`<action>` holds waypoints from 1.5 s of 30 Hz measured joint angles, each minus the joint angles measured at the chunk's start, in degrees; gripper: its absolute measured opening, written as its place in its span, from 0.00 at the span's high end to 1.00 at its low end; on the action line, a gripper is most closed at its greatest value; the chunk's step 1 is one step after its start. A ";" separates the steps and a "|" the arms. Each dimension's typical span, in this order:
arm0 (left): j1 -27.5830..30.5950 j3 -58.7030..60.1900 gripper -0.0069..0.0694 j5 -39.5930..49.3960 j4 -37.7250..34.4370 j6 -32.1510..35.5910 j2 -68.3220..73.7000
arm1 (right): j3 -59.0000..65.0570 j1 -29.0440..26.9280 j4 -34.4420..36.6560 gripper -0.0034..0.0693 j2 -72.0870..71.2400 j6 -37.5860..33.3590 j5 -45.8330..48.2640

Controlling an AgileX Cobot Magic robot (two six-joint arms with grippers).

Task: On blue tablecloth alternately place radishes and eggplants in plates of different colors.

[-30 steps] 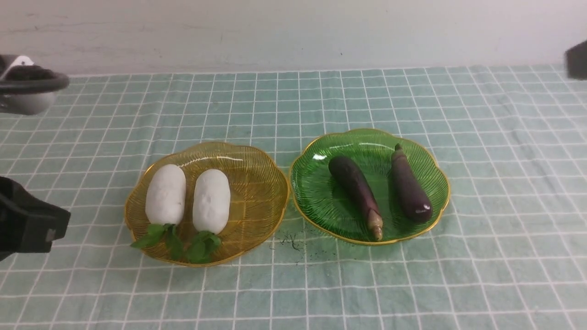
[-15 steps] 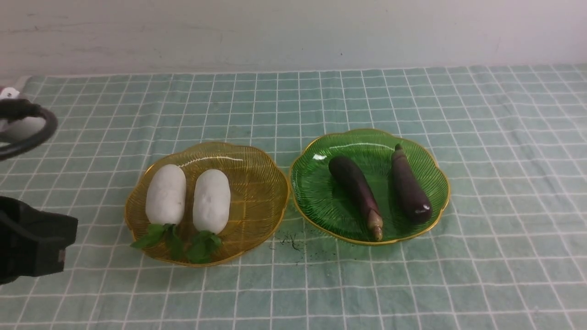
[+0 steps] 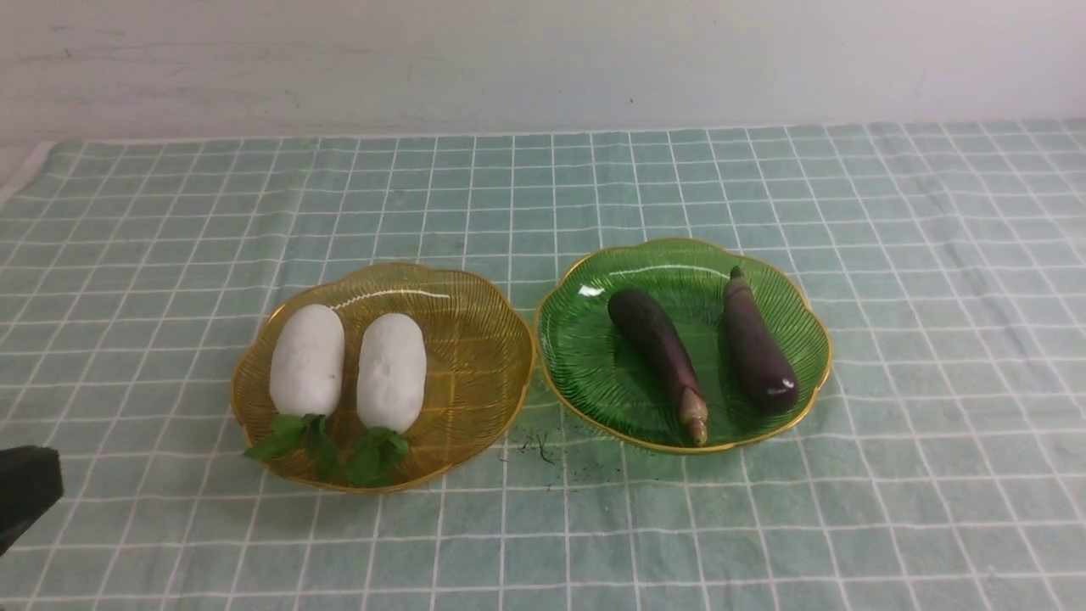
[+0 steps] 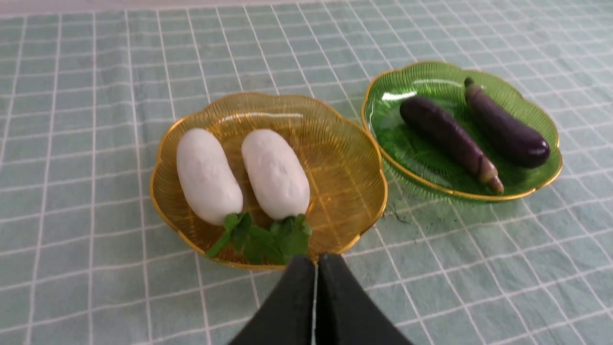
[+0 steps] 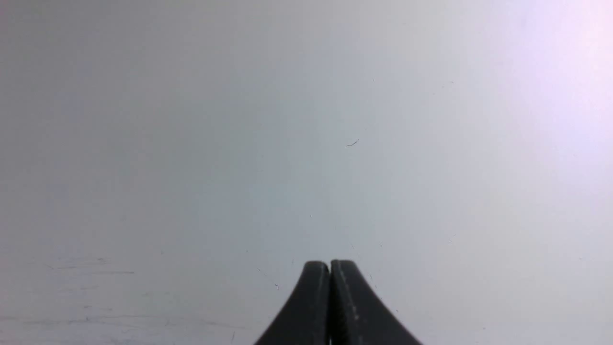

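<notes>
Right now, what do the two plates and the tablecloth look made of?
Amber plate: translucent ribbed glass or clear plastic, glossy; the grid shows through. Green plate: same look, with bright glare streaks. Blue tablecloth: matte woven fabric, probably; it wrinkles.

This looks like a robot lab bench. A blue tablecloth (image 3: 933, 255) runs to a bare, scuffed white wall (image 3: 543, 59) at 12 o'clock, and the black left arm (image 3: 24, 492) shows at 8 o'clock.
</notes>
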 joint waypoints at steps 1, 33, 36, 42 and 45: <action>0.00 0.35 0.92 -0.01 0.00 0.00 -0.69 | 0.00 0.00 0.00 0.97 0.00 0.00 0.00; 4.95 35.25 0.92 -24.68 9.64 0.63 -21.08 | 0.01 0.00 0.00 0.97 0.00 0.00 0.27; 5.01 38.26 0.92 -24.01 10.25 0.58 -21.49 | 0.01 0.00 0.00 0.97 0.00 0.00 0.27; 5.01 38.49 0.92 -22.57 10.39 0.53 -21.56 | 0.01 0.00 0.00 0.97 0.00 0.00 0.27; 5.01 38.49 0.92 -22.57 10.39 0.53 -21.56 | 0.01 0.00 0.00 0.97 0.00 0.00 0.27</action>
